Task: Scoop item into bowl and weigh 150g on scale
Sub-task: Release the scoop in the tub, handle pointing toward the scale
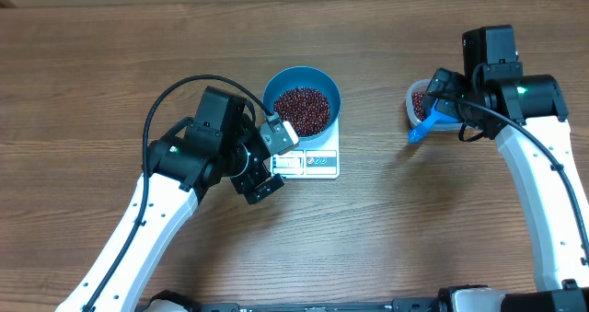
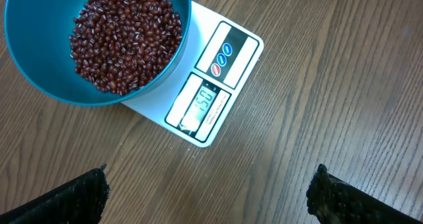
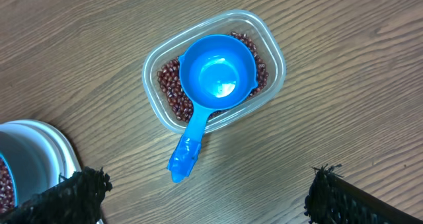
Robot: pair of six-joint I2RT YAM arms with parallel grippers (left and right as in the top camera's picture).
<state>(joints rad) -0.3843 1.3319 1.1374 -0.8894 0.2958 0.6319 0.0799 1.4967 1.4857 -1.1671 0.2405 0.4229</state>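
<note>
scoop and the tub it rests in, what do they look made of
Scoop: probably moulded plastic, glossy bright blue, with a sharp light glint inside its cup. Tub: thin clear plastic by the look; the beans show through its wall and the rim shines faintly.

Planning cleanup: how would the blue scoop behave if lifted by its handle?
The scoop looks like rigid moulded plastic, so probably stiff and light. Its cup looks empty, so little should spill. Its handle overhangs the tub rim, so pressing there may tip it or drag the tub.
</note>
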